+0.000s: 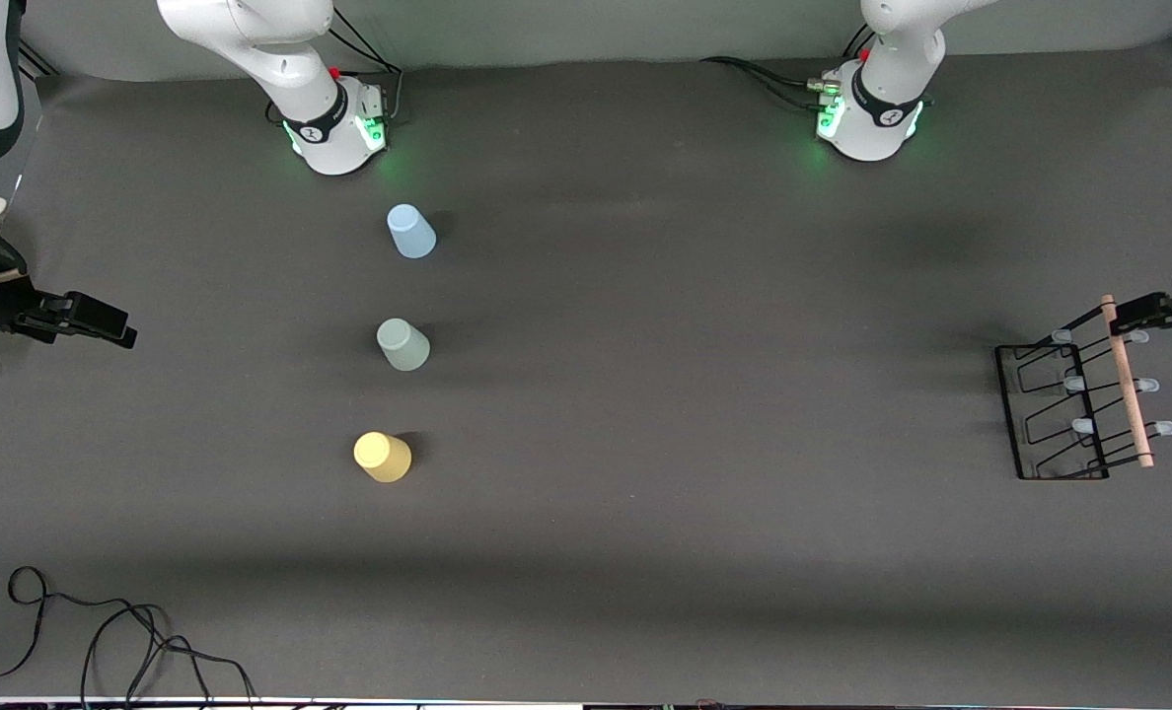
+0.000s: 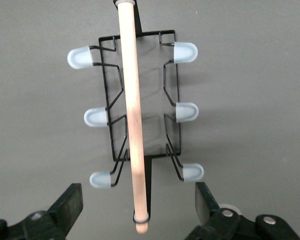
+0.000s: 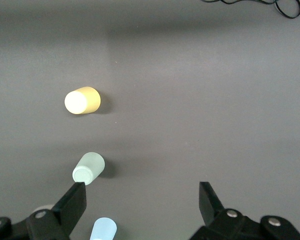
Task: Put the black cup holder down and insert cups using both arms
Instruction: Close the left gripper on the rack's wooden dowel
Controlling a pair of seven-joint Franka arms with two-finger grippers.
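The black cup holder (image 1: 1060, 409) stands at the left arm's end of the table, with its wooden rod handle (image 1: 1127, 385) on top and pale-tipped pegs (image 2: 186, 52). My left gripper (image 1: 1153, 314) is open over one end of the rod (image 2: 131, 115), with a finger on each side and touching nothing (image 2: 140, 205). Three cups stand in a row toward the right arm's end: light blue (image 1: 411, 232), grey-green (image 1: 403, 344) and yellow (image 1: 382, 457). My right gripper (image 1: 103, 323) is open and empty over the table beside them (image 3: 140, 210). Its wrist view shows the yellow (image 3: 82, 100), grey-green (image 3: 89, 167) and blue (image 3: 104, 229) cups.
A loose black cable (image 1: 103, 631) lies at the table's edge nearest the front camera, toward the right arm's end. The two green-lit bases (image 1: 339, 123) (image 1: 872, 118) stand along the edge farthest from the camera. Dark cloth (image 1: 695, 394) covers the table between the cups and the holder.
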